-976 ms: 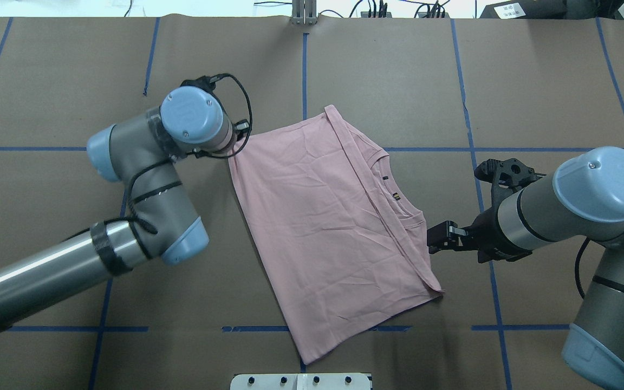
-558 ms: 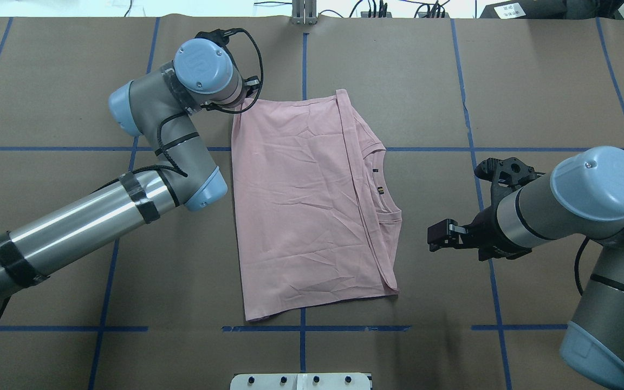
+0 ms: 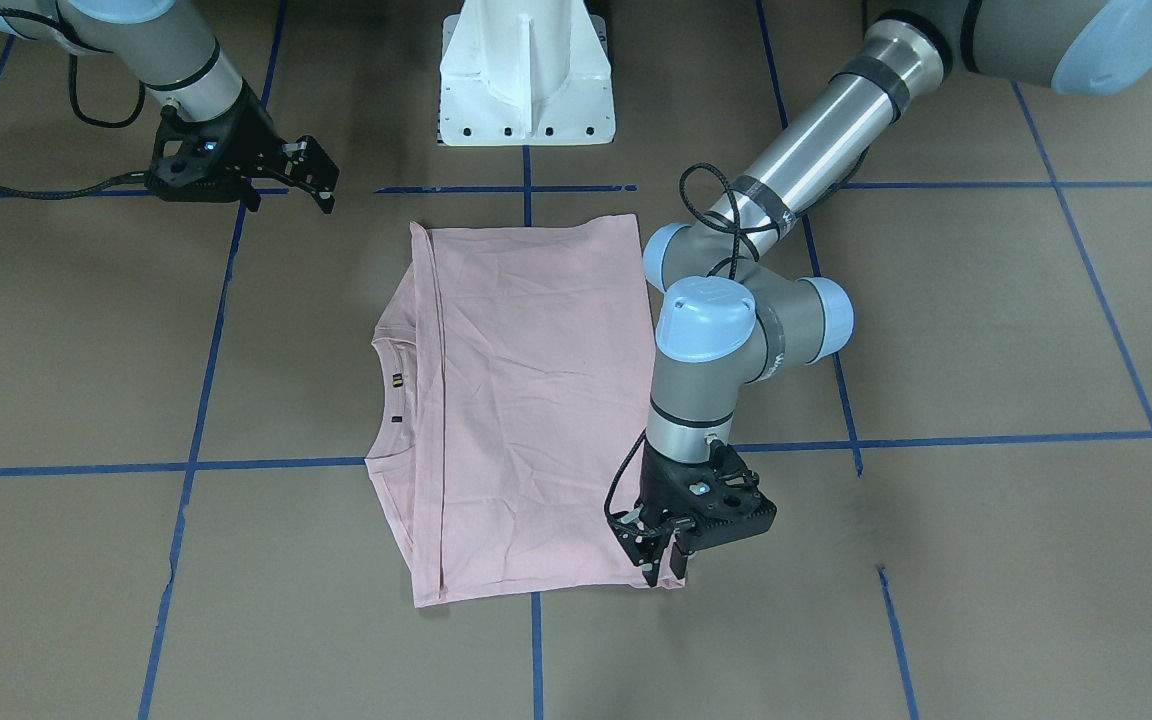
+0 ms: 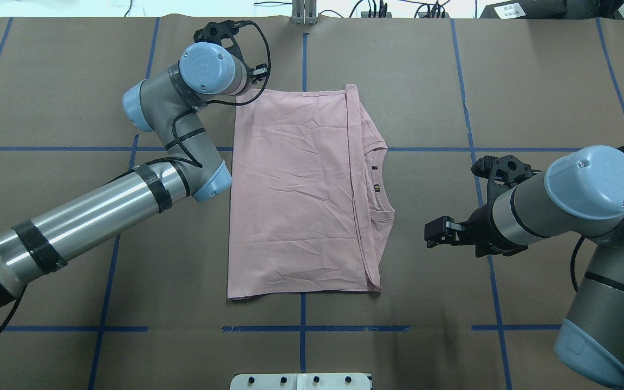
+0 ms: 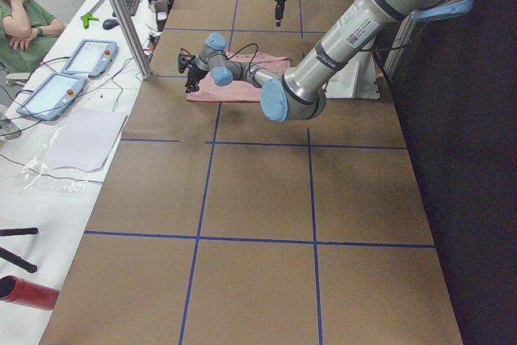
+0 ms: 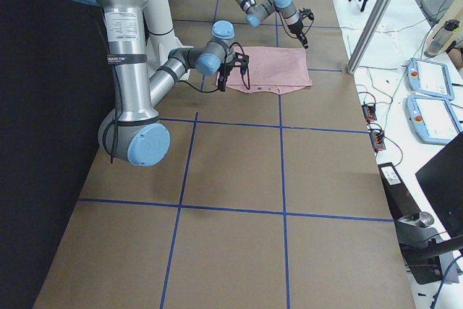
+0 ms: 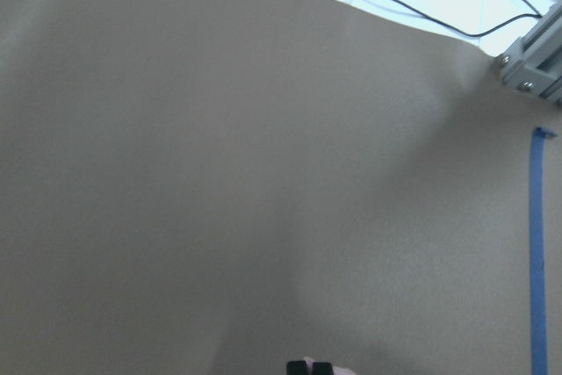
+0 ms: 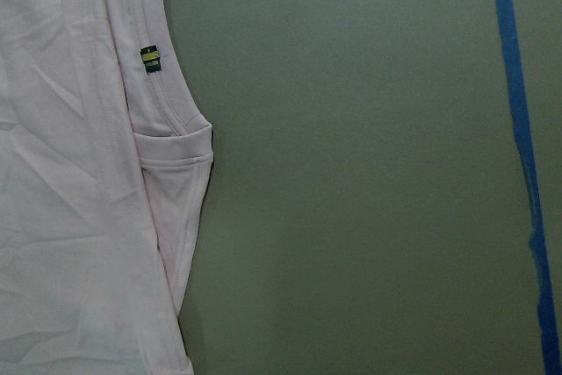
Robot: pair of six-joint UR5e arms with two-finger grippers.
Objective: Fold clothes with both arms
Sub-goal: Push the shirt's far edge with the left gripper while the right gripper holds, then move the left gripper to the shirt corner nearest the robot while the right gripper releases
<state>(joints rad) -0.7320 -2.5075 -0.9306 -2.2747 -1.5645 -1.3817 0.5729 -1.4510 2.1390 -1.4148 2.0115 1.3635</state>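
The pale pink T-shirt (image 4: 290,189) lies folded and flat mid-table, its ribbed collar (image 4: 379,173) facing my right arm; its print is hidden. It also shows in the front view (image 3: 526,400) and the right wrist view (image 8: 61,173). My left gripper (image 3: 663,568) is opening at the shirt's far corner, low on the table; in the overhead view the wrist hides it. In the left wrist view the fingertips (image 7: 309,367) are close together with a bit of pink beside them. My right gripper (image 4: 430,234) is open and empty, a short way off the collar side.
The white pedestal base (image 3: 526,80) stands at the near table edge. Blue tape lines (image 4: 304,327) grid the brown table cover. An aluminium post (image 4: 304,13) and cables sit at the far edge. An operator (image 5: 24,14) and tablets (image 6: 427,99) are beyond it.
My left gripper has dragged the shirt's corner toward the far edge, turning the shirt from a slant to square with the tape grid. The right arm has barely moved.
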